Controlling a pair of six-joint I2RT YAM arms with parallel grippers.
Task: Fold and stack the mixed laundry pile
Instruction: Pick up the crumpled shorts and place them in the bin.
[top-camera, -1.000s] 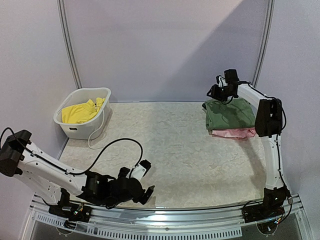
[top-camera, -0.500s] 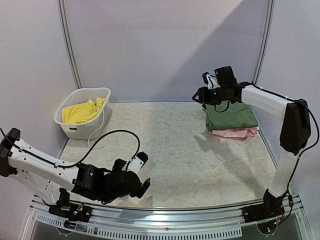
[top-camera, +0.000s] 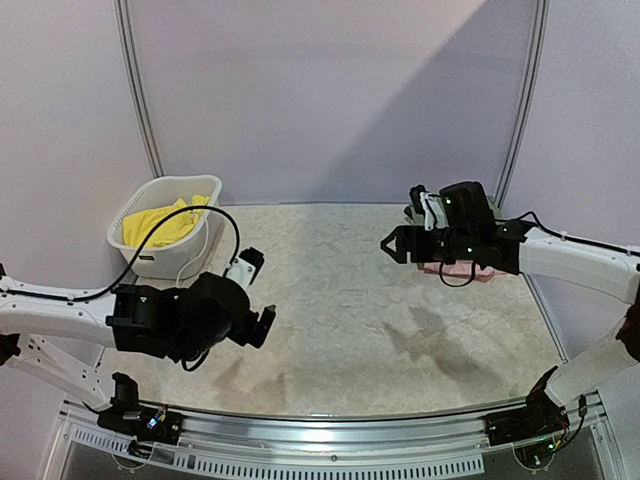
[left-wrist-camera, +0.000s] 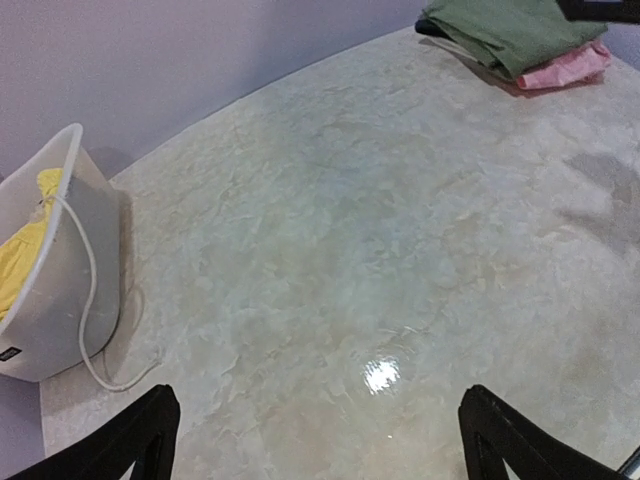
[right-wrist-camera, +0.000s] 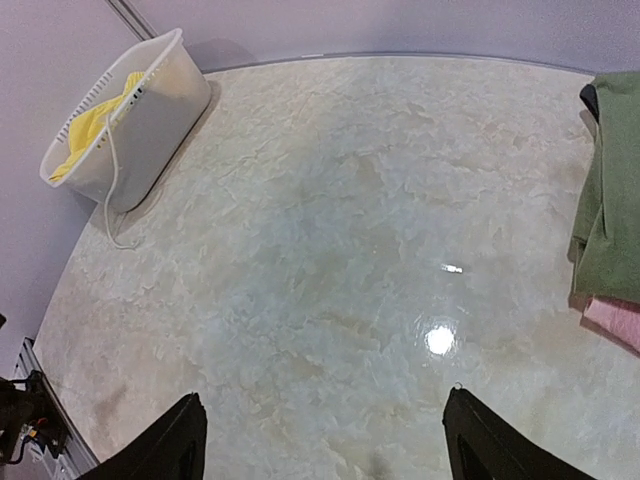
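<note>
Yellow shorts (top-camera: 160, 222) lie bunched in the basket (top-camera: 165, 262) at the desk's (top-camera: 340, 300) far left. They look light and limp, probably best pinched at a raised fold. Left fingers (left-wrist-camera: 140, 435) and right fingers (right-wrist-camera: 175, 445) are spread, empty.

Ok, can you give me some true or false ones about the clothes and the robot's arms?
1. The yellow shorts are in the basket. True.
2. The green top lies under the pink garment. False: the green top is on top of it.
3. The left end effector holds a garment. False: it is open and empty.
4. The right end effector is open with nothing in it. True.
5. A white cord hangs from the basket down to the table. True.
</note>
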